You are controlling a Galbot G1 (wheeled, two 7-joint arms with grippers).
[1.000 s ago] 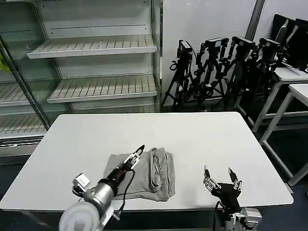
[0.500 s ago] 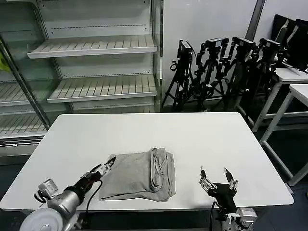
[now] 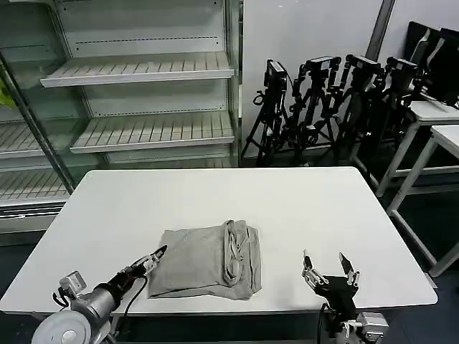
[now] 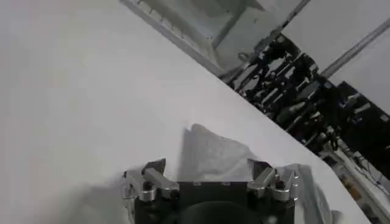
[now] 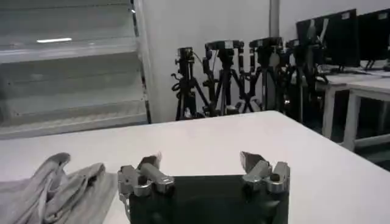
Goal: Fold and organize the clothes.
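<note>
**Folded tee on the table, both grippers off it**

The light grey cotton T-shirt (image 3: 208, 260) lies folded into a rough rectangle on the white rectangular table (image 3: 287, 208), near the front edge, bunched folds along its right side. Left gripper (image 3: 154, 258) sits low just off the shirt's left edge, jaws spread, holding nothing. Right gripper (image 3: 328, 268) is parked well apart at the front right, jaws spread too.

Behind the white table (image 3: 301, 208) stand empty shelves (image 3: 143, 100), black tripods (image 3: 330, 100) and a pale wall (image 3: 308, 29).
</note>
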